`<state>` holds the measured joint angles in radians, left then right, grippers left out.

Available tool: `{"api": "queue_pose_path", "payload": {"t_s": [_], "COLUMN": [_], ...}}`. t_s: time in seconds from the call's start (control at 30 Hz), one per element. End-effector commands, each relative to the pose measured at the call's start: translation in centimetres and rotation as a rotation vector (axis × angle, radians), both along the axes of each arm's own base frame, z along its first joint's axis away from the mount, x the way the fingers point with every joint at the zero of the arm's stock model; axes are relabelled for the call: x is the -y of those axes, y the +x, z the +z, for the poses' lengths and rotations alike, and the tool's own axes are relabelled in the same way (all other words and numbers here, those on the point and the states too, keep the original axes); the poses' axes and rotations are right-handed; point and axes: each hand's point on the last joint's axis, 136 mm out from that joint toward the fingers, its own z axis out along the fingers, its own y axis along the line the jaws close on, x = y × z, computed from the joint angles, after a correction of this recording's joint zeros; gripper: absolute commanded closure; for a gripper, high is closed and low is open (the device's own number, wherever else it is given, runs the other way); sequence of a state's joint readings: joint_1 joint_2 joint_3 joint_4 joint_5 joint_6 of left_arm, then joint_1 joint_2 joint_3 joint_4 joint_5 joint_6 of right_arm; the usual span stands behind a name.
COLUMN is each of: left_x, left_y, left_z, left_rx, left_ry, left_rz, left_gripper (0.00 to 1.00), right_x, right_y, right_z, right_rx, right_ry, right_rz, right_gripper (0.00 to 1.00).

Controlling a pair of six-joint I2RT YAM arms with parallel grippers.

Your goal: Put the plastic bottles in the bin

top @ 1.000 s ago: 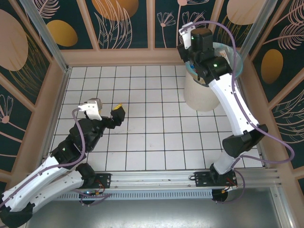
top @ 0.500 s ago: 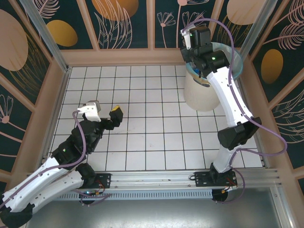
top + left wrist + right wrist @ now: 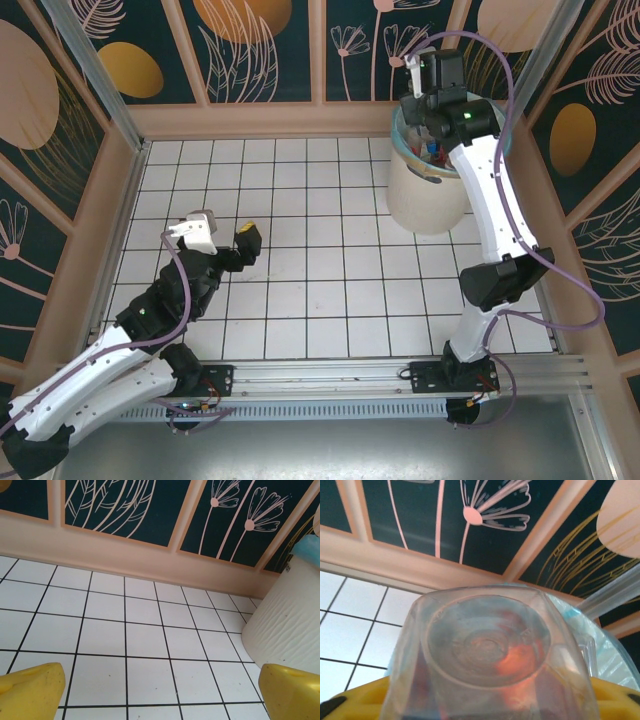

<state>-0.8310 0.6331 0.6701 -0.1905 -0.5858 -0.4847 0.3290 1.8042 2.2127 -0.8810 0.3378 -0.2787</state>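
Note:
My right gripper [image 3: 438, 135] hangs over the mouth of the bin [image 3: 428, 195], a round off-white tub lined with a light blue-green bag. In the right wrist view a clear plastic bottle [image 3: 487, 645] with a reddish label sits base-up between the yellow fingers [image 3: 355, 702], with the bag's rim [image 3: 607, 647] behind it. Coloured bottles [image 3: 432, 153] lie inside the bin. My left gripper [image 3: 246, 240] hovers high over the white tiles at the left, open and empty. Its yellow fingertips [image 3: 30, 690] stand wide apart, and the bin's wall [image 3: 285, 625] is at that view's right.
The white tiled floor [image 3: 320, 250] is boxed in by a pink ledge and dark patterned walls [image 3: 260, 40]. The bin stands in the far right corner against the wall. An aluminium rail [image 3: 330, 380] carrying both arm bases runs along the near edge.
My right wrist has swung to the right, from the bin's left rim to above its opening, with the bottle in it. The left arm has barely shifted.

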Motion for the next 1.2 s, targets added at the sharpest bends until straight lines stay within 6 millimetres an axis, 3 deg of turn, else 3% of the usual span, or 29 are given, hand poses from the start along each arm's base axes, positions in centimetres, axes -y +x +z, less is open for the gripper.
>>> {"api": "queue_pose_path", "payload": {"t_s": [0.0,0.1,0.27,0.6,0.7,0.8,0.9,0.97,1.03,1.17], "left_x": [-0.3,-0.1,0.3,1.0,0.7,0.2,-1.2,-2.9,-4.4,-7.5], "left_y": [0.2,0.4,0.6,1.6,1.9,2.1,2.3,2.5,2.8,4.0], "left_z": [-0.3,-0.1,0.1,0.6,0.8,0.7,0.8,1.2,1.6,1.6], "left_rx": [0.000,0.003,0.006,-0.014,-0.029,-0.018,0.029,0.085,0.142,0.194], "left_ry": [-0.006,0.003,0.004,0.029,0.027,0.017,0.043,0.079,0.135,0.195], "left_rz": [0.023,0.020,0.015,0.032,0.066,0.100,0.177,0.274,0.354,0.483], "left_gripper": [0.01,0.01,0.02,0.02,0.01,0.01,0.02,0.02,0.01,0.01], "right_x": [-0.1,-0.6,-0.8,-1.4,-2.1,-4.0,-6.2,-6.6,-6.1,-4.5], "right_y": [-0.5,-0.6,-0.8,-1.4,-1.9,-3.0,-4.8,-6.4,-8.0,-11.7], "right_z": [-0.9,0.3,1.9,-0.9,0.4,3.7,6.7,7.2,6.6,2.6], "right_rx": [-0.030,0.007,0.051,0.021,0.085,0.205,0.322,0.365,0.397,0.421], "right_ry": [0.005,0.028,0.062,0.127,0.206,0.310,0.367,0.386,0.402,0.464], "right_rz": [-0.028,-0.027,-0.018,0.011,0.038,0.126,0.228,0.257,0.256,0.249], "right_gripper": [0.29,0.19,0.23,0.37,0.40,0.41,0.41,0.41,0.41,0.41]}}
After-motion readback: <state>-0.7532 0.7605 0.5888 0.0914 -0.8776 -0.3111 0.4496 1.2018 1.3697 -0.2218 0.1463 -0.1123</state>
